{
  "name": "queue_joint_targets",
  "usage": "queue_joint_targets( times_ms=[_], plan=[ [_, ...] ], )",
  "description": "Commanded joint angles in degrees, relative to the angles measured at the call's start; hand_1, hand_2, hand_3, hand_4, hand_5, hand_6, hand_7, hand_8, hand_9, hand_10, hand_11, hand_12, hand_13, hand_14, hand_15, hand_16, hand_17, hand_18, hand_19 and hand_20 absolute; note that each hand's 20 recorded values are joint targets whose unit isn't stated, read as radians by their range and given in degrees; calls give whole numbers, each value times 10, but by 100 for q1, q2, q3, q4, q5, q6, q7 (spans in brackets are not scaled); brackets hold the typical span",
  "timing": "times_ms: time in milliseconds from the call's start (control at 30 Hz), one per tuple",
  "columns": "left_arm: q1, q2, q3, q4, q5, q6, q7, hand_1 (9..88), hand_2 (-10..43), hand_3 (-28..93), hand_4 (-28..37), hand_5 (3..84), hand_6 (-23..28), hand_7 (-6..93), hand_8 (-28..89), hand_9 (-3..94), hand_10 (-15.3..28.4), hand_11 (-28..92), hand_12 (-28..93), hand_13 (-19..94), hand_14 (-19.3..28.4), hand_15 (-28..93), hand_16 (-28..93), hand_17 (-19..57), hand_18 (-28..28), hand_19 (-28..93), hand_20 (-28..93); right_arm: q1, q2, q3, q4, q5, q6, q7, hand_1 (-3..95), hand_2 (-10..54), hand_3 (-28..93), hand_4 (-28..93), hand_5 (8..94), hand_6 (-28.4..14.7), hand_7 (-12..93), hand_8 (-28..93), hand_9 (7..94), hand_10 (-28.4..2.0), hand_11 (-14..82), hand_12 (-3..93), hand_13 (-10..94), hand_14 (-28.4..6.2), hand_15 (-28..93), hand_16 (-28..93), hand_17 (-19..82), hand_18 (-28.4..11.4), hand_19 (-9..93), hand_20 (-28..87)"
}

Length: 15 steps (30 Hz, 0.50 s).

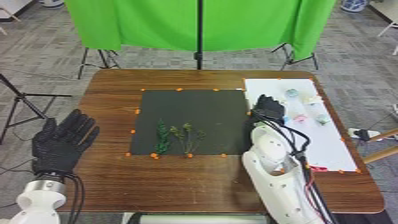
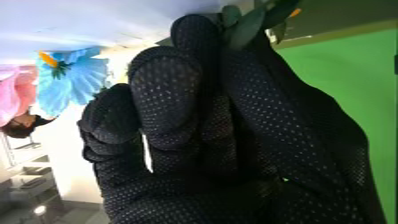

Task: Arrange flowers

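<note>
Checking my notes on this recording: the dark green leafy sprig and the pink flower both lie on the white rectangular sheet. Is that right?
No: the head view shows the dark green leafy sprig on the black rectangular mat. The pink flower does lie on the white sheet.

Green sprigs (image 1: 163, 138) lie on the large black mat (image 1: 200, 109).

Likely lab: green backdrop (image 1: 147, 25), black tripod (image 1: 19, 95), grey tiled carpet (image 1: 53, 65)

No readable text or labels anywhere.
</note>
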Motion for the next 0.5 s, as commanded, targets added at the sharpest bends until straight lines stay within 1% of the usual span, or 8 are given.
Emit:
queue_joint_targets(
  times_ms=[33,200,267,367,400,433,467,500],
  plan=[
    [99,-88,11,25,-78,-32,-43,259,163,742,-283,523,94,198,-96,450,162,270,135,328,169,457,-71,-60,162,399,155,-299,320,-204,-289,61,897,-236,680,-95,711,-282,816,-18,351,166,907,-102,128,471,825,-48,480,500,436,-273,900,398],
    [137,-88,-32,3,-85,-10,-29,260,162,740,-283,523,94,200,-97,448,163,270,135,327,169,458,-72,-61,162,399,155,-440,552,-316,-1082,354,980,-269,679,-95,714,-283,820,-19,345,174,911,-102,125,475,833,-42,460,507,427,-277,858,399],
    [135,-88,-29,4,-95,1,-42,261,162,740,-283,523,94,200,-97,448,163,270,135,328,169,459,-72,-61,162,399,155,-470,566,-357,-1197,268,927,-199,678,-95,714,-283,820,-19,344,176,911,-101,125,477,835,-40,454,511,427,-276,853,401],
    [119,-84,-12,4,-104,24,-71,261,162,739,-283,521,93,199,-97,448,162,269,134,328,169,458,-73,-61,162,399,155,-542,488,-256,-1386,271,106,138,659,-95,746,-282,817,-16,346,192,908,-102,127,482,838,-39,442,527,428,-279,849,408],
    [96,-75,-6,17,-94,20,-88,261,162,739,-283,517,92,198,-98,448,162,269,134,327,169,458,-73,-61,162,399,155,-568,467,-242,-1365,209,89,221,634,-95,751,-275,786,-21,377,182,887,-110,151,489,809,-52,485,511,423,-281,860,406],
    [118,-73,-16,3,-91,28,-83,261,162,739,-283,516,92,197,-98,447,162,269,135,327,169,458,-73,-61,162,400,155,-601,418,-197,-1336,145,62,194,597,-95,742,-262,738,-31,406,169,844,-127,186,486,762,-80,545,478,420,-282,872,400],
    [90,-55,-11,19,-78,34,-108,261,162,739,-283,515,92,196,-98,447,162,270,135,327,169,458,-73,-61,162,400,155,-624,386,-148,-1339,203,-110,243,547,-95,726,-252,677,-45,444,149,795,-157,247,414,738,-106,584,421,419,-283,897,398],
    [82,-49,-11,20,-77,44,-110,261,162,739,-283,513,91,196,-97,447,162,269,135,327,169,458,-73,-61,162,400,155,-630,355,-109,-1351,212,-319,253,476,-95,739,-244,629,-70,452,83,757,-186,280,330,725,-120,599,379,423,-283,915,410]
  ],
)
